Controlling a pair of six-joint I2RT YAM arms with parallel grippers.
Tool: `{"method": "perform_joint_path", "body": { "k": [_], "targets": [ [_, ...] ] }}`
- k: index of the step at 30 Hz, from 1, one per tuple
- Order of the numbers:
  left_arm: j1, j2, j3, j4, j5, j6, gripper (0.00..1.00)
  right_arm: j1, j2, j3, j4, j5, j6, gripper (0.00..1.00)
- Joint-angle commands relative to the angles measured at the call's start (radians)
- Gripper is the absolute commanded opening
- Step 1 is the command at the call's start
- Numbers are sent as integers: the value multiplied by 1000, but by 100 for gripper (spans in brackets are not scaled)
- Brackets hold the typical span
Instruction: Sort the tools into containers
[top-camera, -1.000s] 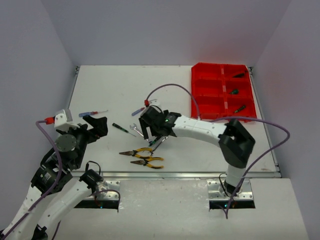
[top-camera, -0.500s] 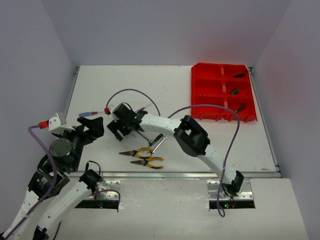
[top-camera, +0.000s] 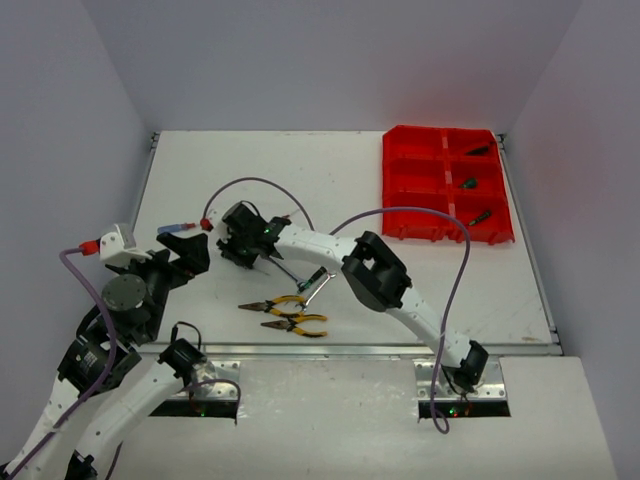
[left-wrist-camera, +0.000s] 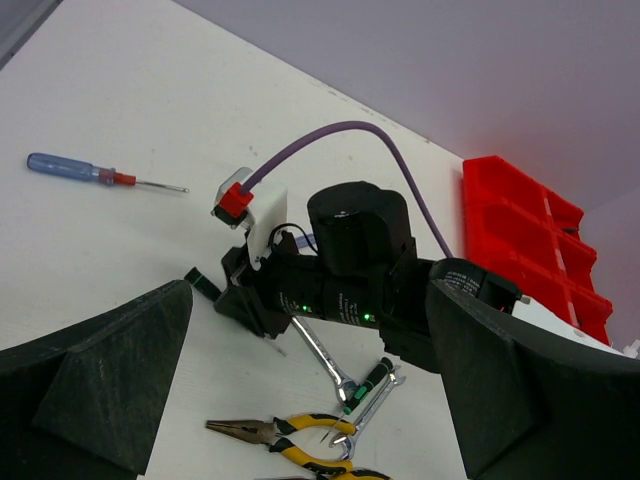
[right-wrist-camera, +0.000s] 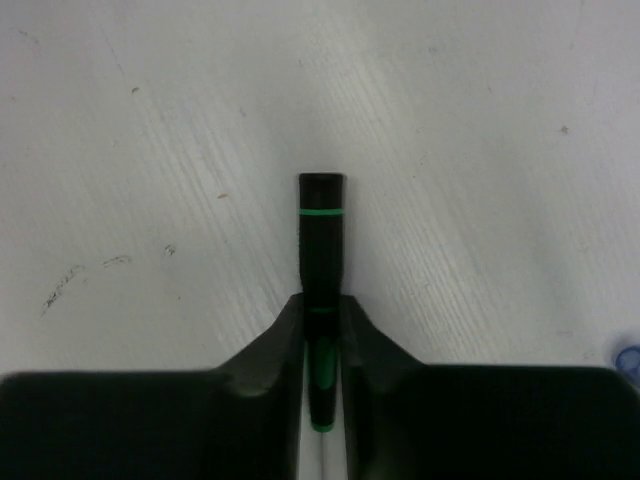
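A white counter (top-camera: 400, 290) between pale lilac walls carries everything; the red tray (top-camera: 385, 175) sits at its 1 o'clock corner, and three green-handled screwdrivers (top-camera: 468, 183) lie in the right column of its compartments, so I judge the sorting is partly done.

The right arm reaches far across, toward 9 o'clock of the counter centre, because the loose tools lie there, well apart from the tray; its right pincer (right-wrist-camera: 321, 310) is closed nearly flat on the black screwdriver (right-wrist-camera: 321, 230), whose handle has thin green bands. The handle lies along the gap, its end pointing to 12 o'clock in the wrist view, so both fingers press its sides; whether it is lifted off the counter I cannot tell.

The left pincer (top-camera: 188, 258) hangs wide open and holds nothing, near the blue screwdriver (left-wrist-camera: 70, 170), probably waiting its turn.

The yellow pliers (top-camera: 285, 305) and a silver wrench (left-wrist-camera: 320, 350) lie at 7 o'clock, not yet sorted.
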Motion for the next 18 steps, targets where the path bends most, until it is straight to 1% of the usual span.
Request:
{"method": "perform_joint_path", "body": {
  "k": [1, 2, 4, 6, 7, 9, 11, 13, 15, 18],
  "targets": [
    [0, 8, 4, 21, 5, 7, 100, -10, 0, -48, 4, -33, 23, 0],
    [1, 10, 4, 23, 7, 7, 100, -5, -17, -92, 42, -43, 36, 0],
    [1, 12, 3, 23, 8, 7, 100, 1, -54, -125, 79, -60, 51, 0],
    [1, 15, 4, 21, 8, 7, 100, 4, -129, -129, 106, -125, 87, 0],
    [1, 15, 4, 20, 7, 7, 100, 4, -157, -129, 115, -134, 98, 0],
    [2, 9, 5, 18, 5, 5, 100, 4, -272, -149, 142, -153, 120, 0],
    [1, 1, 4, 18, 2, 4, 100, 0, -399, -198, 171, -115, 126, 0],
    [1, -10, 3, 18, 1, 4, 100, -14, -509, -286, 176, -52, 143, 0],
    [1, -14, 3, 18, 1, 4, 100, -81, -665, -411, 183, 35, 179, 0],
    [3, -14, 2, 20, 7, 4, 100, -214, -887, -650, 188, 186, 276, 0]
  ]
}}
